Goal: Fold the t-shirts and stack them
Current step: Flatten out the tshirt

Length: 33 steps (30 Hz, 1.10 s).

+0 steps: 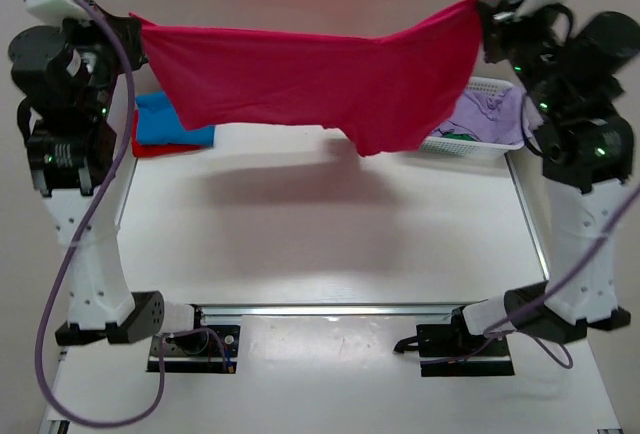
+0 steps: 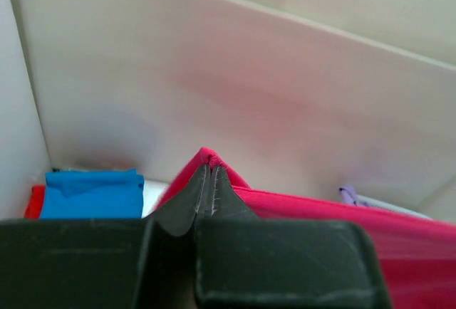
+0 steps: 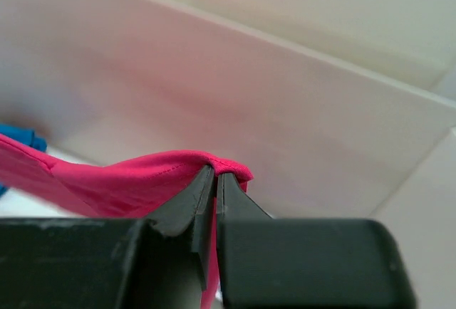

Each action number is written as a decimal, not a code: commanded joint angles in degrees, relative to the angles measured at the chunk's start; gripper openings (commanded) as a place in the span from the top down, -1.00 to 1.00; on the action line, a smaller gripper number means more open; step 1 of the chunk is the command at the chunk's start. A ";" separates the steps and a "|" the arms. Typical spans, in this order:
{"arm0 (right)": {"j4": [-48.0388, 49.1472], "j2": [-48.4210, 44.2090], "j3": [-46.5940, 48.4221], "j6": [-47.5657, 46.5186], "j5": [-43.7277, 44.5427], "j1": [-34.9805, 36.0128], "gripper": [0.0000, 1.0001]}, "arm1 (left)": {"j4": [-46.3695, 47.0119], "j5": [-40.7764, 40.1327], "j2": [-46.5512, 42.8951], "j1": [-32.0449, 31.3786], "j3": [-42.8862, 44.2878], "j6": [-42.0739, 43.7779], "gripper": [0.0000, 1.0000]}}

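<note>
The crimson-pink t-shirt [image 1: 320,79] hangs stretched in the air above the back of the table, held at both ends. My left gripper [image 1: 135,26] is shut on its left corner; in the left wrist view the cloth [image 2: 299,206] pokes out past my gripper [image 2: 206,170]. My right gripper [image 1: 484,16] is shut on its right corner; in the right wrist view my gripper [image 3: 215,175] pinches the hem of the shirt [image 3: 128,181]. A folded blue shirt [image 1: 170,124] lies on a folded red one [image 1: 150,146] at the back left, also showing in the left wrist view as the blue shirt [image 2: 92,194].
A white slatted basket [image 1: 470,146] with a pale purple cloth [image 1: 485,114] in it stands at the back right. The white table [image 1: 330,234] lies under the hanging shirt. A wall rises behind the table.
</note>
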 commanded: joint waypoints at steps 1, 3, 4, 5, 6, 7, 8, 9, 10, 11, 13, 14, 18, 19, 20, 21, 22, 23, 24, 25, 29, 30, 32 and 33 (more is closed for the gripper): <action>3.25 -4.27 0.33 0.55 -1.25 -3.02 1.00 | -0.38 -4.58 -5.05 -1.55 -0.97 1.81 1.00; 3.51 -5.76 0.68 2.83 -5.46 -8.27 1.00 | -1.08 -7.05 -6.19 -4.97 -0.37 3.03 1.00; 3.51 -6.29 0.68 3.71 -8.35 -9.43 1.00 | -1.43 -8.80 -6.55 -6.29 -0.18 3.30 1.00; 4.21 -6.99 0.59 5.54 -11.94 -13.10 1.00 | -1.61 -9.42 -6.55 -6.65 0.17 3.13 1.00; 5.00 -7.78 -0.37 7.22 -15.28 -15.48 1.00 | -1.61 -9.95 -6.72 -6.40 0.34 3.13 1.00; 5.79 -8.14 -0.90 7.84 -16.62 -17.16 1.00 | -1.69 -9.87 -6.90 -6.39 0.34 3.13 1.00; 6.23 -8.66 -1.34 8.72 -17.77 -18.13 1.00 | -1.61 -10.22 -7.16 -6.65 0.34 3.04 1.00; 6.50 -8.41 -1.17 9.16 -18.21 -18.06 1.00 | -2.04 -10.13 -6.99 -6.57 0.78 2.96 1.00; 6.59 -8.14 -1.17 9.78 -19.44 -18.06 1.00 | -1.87 -10.22 -6.55 -6.57 1.04 3.04 1.00; 6.59 -8.05 -0.91 10.04 -19.71 -17.97 1.00 | -1.70 -10.39 -6.64 -6.74 1.13 3.13 1.00; 6.94 -6.30 -0.21 10.92 -20.42 -17.79 1.00 | -1.70 -10.05 -5.85 -6.31 0.70 3.22 1.00; 6.59 -5.51 0.06 10.40 -20.42 -17.53 1.00 | -1.87 -10.13 -6.02 -6.04 0.52 3.39 1.00; 6.76 -1.91 1.20 10.05 -20.24 -16.03 1.00 | -1.17 -8.64 -4.70 -4.46 -1.58 3.40 1.00; 6.42 -0.86 1.47 9.52 -19.72 -14.03 1.00 | -1.08 -7.94 -3.57 -4.20 -2.11 3.48 1.00; 6.06 -0.15 1.56 8.91 -19.19 -13.66 1.00 | -0.56 -7.59 -2.60 -3.67 -2.64 3.92 1.00; 5.89 1.25 1.82 8.73 -19.27 -12.96 1.00 | -0.38 -6.80 -2.25 -3.15 -3.25 3.57 1.00; 5.97 3.26 2.26 8.38 -18.84 -12.09 1.00 | 0.23 -5.92 -1.63 -2.79 -4.65 3.48 1.00; 5.54 4.76 2.78 7.94 -18.66 -11.56 0.99 | 1.72 -5.39 -0.93 -2.35 -6.41 3.48 1.00; 5.27 5.82 3.14 7.50 -18.31 -11.12 1.00 | 3.12 -4.60 -0.23 -2.35 -7.99 3.22 1.00; 5.01 7.57 3.23 6.89 -17.61 -10.24 0.99 | 3.83 -3.81 0.04 -0.87 -8.70 3.31 1.00; 5.35 14.43 7.78 4.34 -15.15 -8.12 1.00 | 5.43 -1.61 6.70 0.73 -6.36 3.22 1.00; 6.66 16.36 9.28 4.68 -15.14 -8.12 1.00 | 5.42 -1.69 8.81 0.73 -3.90 3.31 1.00; 9.03 17.52 10.43 4.60 -15.23 -8.12 1.00 | 4.46 0.32 13.37 1.25 2.58 3.40 1.00; 10.61 18.04 11.83 4.34 -16.10 -8.65 1.00 | 3.24 0.76 16.19 1.60 8.02 3.31 1.00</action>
